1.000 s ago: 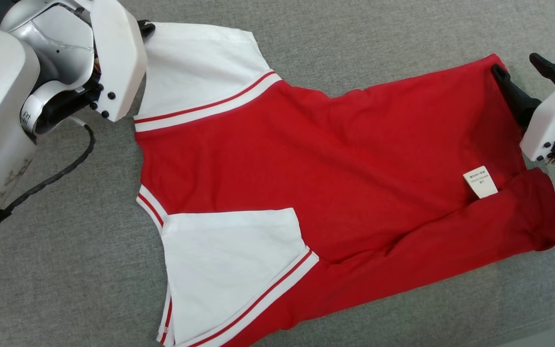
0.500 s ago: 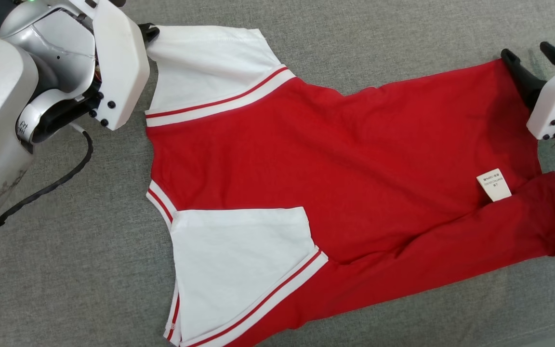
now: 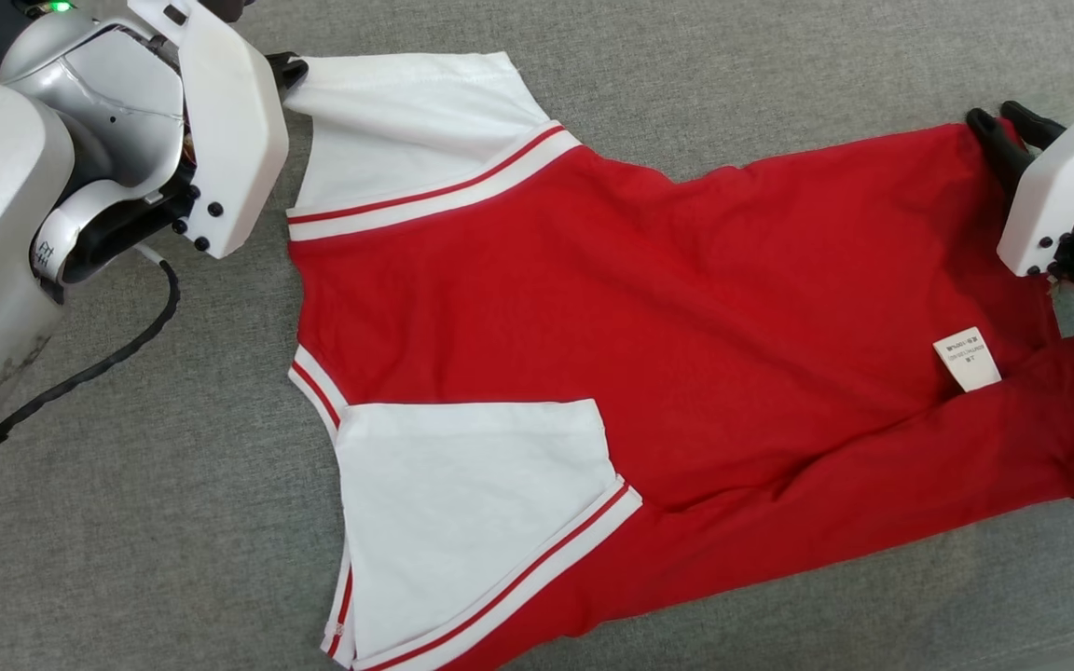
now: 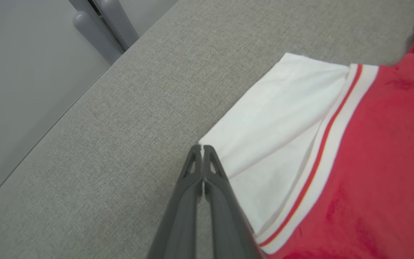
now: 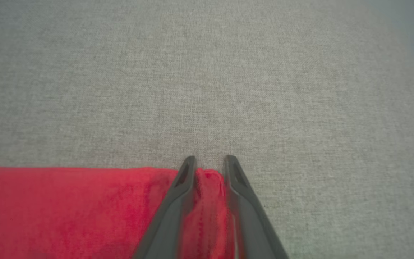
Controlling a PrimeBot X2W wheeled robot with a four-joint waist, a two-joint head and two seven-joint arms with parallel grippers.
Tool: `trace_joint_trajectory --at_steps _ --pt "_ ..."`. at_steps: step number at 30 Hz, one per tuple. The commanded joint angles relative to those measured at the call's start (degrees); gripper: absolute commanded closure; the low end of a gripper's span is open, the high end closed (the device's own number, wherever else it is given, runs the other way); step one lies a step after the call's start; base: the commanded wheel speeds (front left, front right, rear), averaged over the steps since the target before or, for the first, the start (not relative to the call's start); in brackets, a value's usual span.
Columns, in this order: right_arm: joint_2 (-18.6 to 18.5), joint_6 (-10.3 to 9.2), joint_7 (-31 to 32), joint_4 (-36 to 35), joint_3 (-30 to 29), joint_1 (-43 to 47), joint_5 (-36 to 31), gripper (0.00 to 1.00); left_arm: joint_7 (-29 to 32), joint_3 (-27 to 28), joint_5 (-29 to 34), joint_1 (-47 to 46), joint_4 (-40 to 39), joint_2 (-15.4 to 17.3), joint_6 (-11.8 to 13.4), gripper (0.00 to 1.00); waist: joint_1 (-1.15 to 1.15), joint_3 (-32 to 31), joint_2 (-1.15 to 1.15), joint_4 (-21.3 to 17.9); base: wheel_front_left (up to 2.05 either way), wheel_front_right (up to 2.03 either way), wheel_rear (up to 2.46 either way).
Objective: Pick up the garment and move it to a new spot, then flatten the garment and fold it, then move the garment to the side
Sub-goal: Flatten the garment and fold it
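From my head, the red and white shirt [image 3: 649, 308] lies spread on the grey surface [image 3: 127, 522]. My left gripper [image 3: 283, 70] is at its far white sleeve [image 3: 406, 112], my right gripper [image 3: 1003, 126] at a red corner. Left wrist: my fingers are pinched together on the sleeve's corner. Right wrist: my fingers stand apart, red cloth bunched between them.

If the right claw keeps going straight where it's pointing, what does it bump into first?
The right claw has a corner of the shirt between its fingers. Straight ahead lies just grey cloth surface, so it would probably touch that first, though its downward tilt is hard to judge.
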Motion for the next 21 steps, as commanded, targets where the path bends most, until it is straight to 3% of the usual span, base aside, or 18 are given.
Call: trace_joint_trajectory --at_steps 1,4,7,13,21 --pt "0.46 -0.1 1.13 0.94 0.78 0.48 0.77 0.62 -0.21 -0.06 -0.2 0.28 -0.01 0.13 0.1 1.0 0.0 0.06 0.0 0.12 0.0 0.0 0.0" --pt "0.79 -0.1 2.26 1.88 1.79 0.4 1.73 0.65 -0.3 -0.08 -0.23 0.37 0.12 0.34 0.12 1.0 0.0 -0.02 0.0 0.25 0.0 0.0 0.0" --pt "0.73 -0.1 2.7 2.32 2.37 0.28 2.51 1.0 -0.75 -0.04 -0.13 0.58 0.13 0.42 0.23 1.0 0.0 -0.28 0.0 0.29 0.0 0.0 0.0" --pt "-0.6 -0.1 -0.4 0.43 3.28 -1.01 3.04 1.0 -5.14 -0.25 2.06 -0.56 -0.8 1.39 -0.74 1.0 0.0 -0.99 0.0 0.36 0.0 0.0 0.0" --pt "-2.81 -0.1 -11.6 -1.76 2.56 -4.01 1.68 1.0 -18.81 0.37 8.26 -4.47 0.54 1.42 -1.48 1.0 0.0 -2.17 0.0 0.82 0.0 0.0 0.0"
